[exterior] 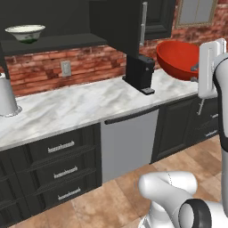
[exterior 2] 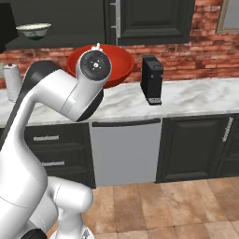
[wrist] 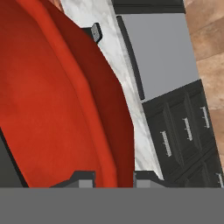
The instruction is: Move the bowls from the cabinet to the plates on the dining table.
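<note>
The claw (wrist: 113,178) pinches the rim of the red bowl (wrist: 57,109), one finger inside the wall and one outside, holding it tilted in the air above the marble bench (exterior: 84,107), right of the black coffee machine (exterior: 140,73). Glossy and rigid, it probably slips easily (a rim pinch suits it). The cream bowl (exterior: 25,32) sits on the cabinet (exterior: 53,44) shelf, far left.
</note>
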Motion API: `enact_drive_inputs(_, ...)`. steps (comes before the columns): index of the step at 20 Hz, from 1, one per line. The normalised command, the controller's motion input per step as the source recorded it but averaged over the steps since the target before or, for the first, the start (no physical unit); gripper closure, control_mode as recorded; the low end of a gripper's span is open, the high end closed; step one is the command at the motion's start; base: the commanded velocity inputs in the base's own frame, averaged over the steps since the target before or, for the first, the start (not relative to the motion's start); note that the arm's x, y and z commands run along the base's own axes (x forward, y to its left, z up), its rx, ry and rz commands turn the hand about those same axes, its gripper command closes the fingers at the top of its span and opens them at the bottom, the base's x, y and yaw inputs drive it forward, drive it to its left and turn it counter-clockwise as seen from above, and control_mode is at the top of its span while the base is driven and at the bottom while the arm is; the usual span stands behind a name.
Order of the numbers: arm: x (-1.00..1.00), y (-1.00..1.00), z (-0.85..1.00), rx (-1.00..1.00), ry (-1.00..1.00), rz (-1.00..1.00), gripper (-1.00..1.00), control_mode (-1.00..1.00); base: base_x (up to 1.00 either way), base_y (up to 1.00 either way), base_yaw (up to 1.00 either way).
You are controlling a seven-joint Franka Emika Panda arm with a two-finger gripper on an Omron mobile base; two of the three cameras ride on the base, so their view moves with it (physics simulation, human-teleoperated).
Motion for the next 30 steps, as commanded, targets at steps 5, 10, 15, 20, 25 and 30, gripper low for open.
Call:
enact_drive_inputs(5, 0.0, 0.0, 0.0, 0.0, 0.0, 0.0, 1.0, 1.0, 0.0, 0.0, -0.25)
enact_drive_inputs(10, 0.0, 0.0, 0.0, 0.0, 0.0, 0.0, 1.0, 1.0, 0.0, 0.0, -0.25)
enact_drive_inputs(15, 0.0, 0.0, 0.0, 0.0, 0.0, 0.0, 1.0, 1.0, 0.0, 0.0, -0.25)
enact_drive_inputs(20, 0.0, 0.0, 0.0, 0.0, 0.0, 0.0, 1.0, 1.0, 0.0, 0.0, -0.25)
enact_drive_inputs(25, 0.0, 0.0, 0.0, 0.0, 0.0, 0.0, 1.0, 1.0, 0.0, 0.0, -0.25)
enact_drive_inputs(30, 0.0, 0.0, 0.0, 0.0, 0.0, 0.0, 1.0, 1.0, 0.0, 0.0, -0.25)
